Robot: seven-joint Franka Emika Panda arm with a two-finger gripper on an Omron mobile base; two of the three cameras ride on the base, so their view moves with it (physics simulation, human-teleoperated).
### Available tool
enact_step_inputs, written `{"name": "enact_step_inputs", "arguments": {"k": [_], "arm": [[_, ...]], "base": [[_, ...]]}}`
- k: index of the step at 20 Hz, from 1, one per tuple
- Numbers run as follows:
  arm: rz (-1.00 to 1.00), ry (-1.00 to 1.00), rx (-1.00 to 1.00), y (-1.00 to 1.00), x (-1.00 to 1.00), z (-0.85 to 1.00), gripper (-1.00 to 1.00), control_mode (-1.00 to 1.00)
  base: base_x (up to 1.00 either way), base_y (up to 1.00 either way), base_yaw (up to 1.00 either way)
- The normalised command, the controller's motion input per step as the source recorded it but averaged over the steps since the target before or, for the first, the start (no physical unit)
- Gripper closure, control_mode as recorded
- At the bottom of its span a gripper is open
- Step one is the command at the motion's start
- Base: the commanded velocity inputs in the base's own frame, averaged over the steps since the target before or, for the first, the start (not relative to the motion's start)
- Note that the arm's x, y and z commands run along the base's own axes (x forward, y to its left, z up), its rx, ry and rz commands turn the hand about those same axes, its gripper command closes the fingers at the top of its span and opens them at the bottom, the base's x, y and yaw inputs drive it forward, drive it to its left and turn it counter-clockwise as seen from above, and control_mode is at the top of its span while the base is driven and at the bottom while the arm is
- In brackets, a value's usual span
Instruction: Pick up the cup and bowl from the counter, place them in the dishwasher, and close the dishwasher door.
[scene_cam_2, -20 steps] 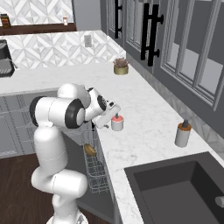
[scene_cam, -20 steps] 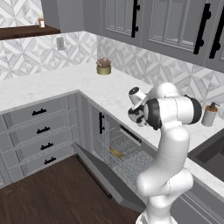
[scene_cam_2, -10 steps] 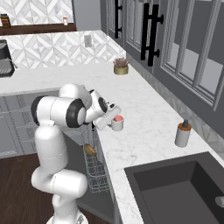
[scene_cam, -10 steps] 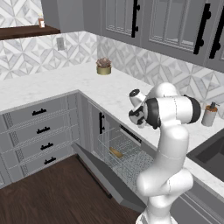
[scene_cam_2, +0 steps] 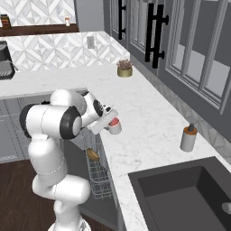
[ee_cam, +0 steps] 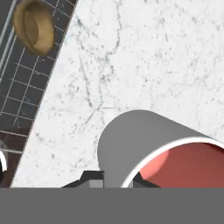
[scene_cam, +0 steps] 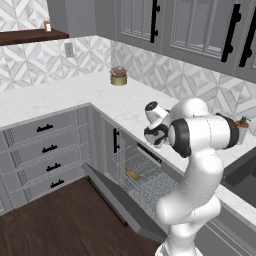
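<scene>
The gripper (scene_cam_2: 109,122) is closed on the cup (scene_cam_2: 114,126), holding it by the rim just above the counter (scene_cam_2: 149,131) near the counter's front edge. In the hand view the cup (ee_cam: 144,148) is held nearly upright above the marble, its grey wall showing and its pink-red inside at the lower right, with a dark finger tip (ee_cam: 89,178) showing at its rim. From the left base view the gripper (scene_cam: 152,135) sits at the end of the bent white arm, over the counter's edge (scene_cam: 125,107) and above the open dishwasher (scene_cam: 137,175).

The bowl (ee_cam: 34,27) rests in the dishwasher's wire rack (ee_cam: 22,96), beyond the counter's edge; it also shows as a golden-brown shape on the rack in the left base view (scene_cam: 132,174) and the right base view (scene_cam_2: 92,154). The dishwasher door (scene_cam: 120,202) hangs dropped open, sloping down toward the dark wood floor (scene_cam: 60,225).

Farther along the counter stand a small golden pot with a plant (scene_cam_2: 124,69) by the tiled wall and a grey soap bottle (scene_cam_2: 188,137) beside the dark sink (scene_cam_2: 180,194)
</scene>
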Motion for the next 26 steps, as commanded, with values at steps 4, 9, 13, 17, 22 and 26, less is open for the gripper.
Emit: {"name": "enact_step_inputs", "arguments": {"k": [4, 9, 13, 17, 22, 26], "arm": [[0.08, 0.00, 0.12, 1.00, -1.00, 0.11, 1.00, -1.00], [0.07, 0.06, 0.09, 0.96, -0.89, -0.20, 1.00, -1.00], [0.02, 0.25, 0.01, 0.37, -0.01, -1.00, 1.00, -1.00], [0.00, 0.22, -0.03, 0.00, 0.35, -0.97, 1.00, -1.00], [0.02, 0.03, -0.10, 0.00, 0.26, -0.65, 1.00, -1.00], [0.08, 0.00, -0.07, -0.06, 0.05, -0.60, 1.00, -1.00]], "base": [[0.00, 0.00, 0.00], [0.00, 0.00, 0.00], [0.00, 0.00, 0.00], [0.00, 0.00, 0.00], [0.00, 0.00, 0.00], [0.00, 0.00, 0.00]]}}
